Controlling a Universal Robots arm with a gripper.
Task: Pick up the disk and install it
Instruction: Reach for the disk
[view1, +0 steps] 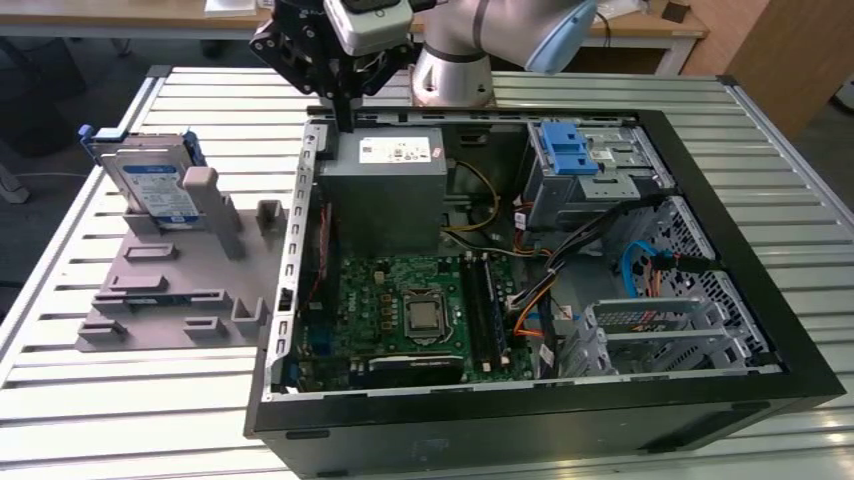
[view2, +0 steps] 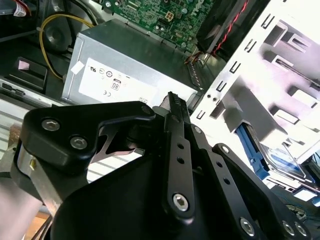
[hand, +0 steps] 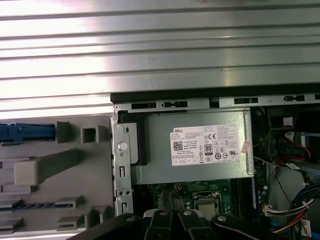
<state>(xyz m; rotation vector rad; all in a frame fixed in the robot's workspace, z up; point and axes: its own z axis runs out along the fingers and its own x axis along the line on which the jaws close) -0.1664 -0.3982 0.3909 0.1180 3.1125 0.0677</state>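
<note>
The disk (view1: 150, 180) has not been picked up. In the exterior view it stands on edge in its blue carrier, slotted into the grey plastic fixture (view1: 160, 300) that lies on the slatted metal table (view1: 134, 420) outside the computer case (view1: 534, 430), toward the exterior view's left. The first wrist view shows the carrier's blue edge from above in that fixture.

The gripper (view1: 344, 118) hangs over the rim of the case just beside the power supply (view1: 387, 190), well apart from the disk. Its fingers look pressed together with nothing between them. By my reading, neither of the task's 2 parts is done: the pick-up and the installation both remain.

The fixture has several slots and posts, and besides the disk I can see a thin strip, like a memory stick, in it. The case lies open on its side. It holds the power supply, the green motherboard (view1: 400, 300) and loose cables (view1: 641, 265). A metal drive cage (view1: 607, 185) with a blue latch (view1: 571, 150) on top sits at the far corner. A second perforated metal bay (view1: 667, 335) sits at the near corner on the exterior view's right. No disk shows in either. I cannot tell which of them is meant to receive it.
</note>
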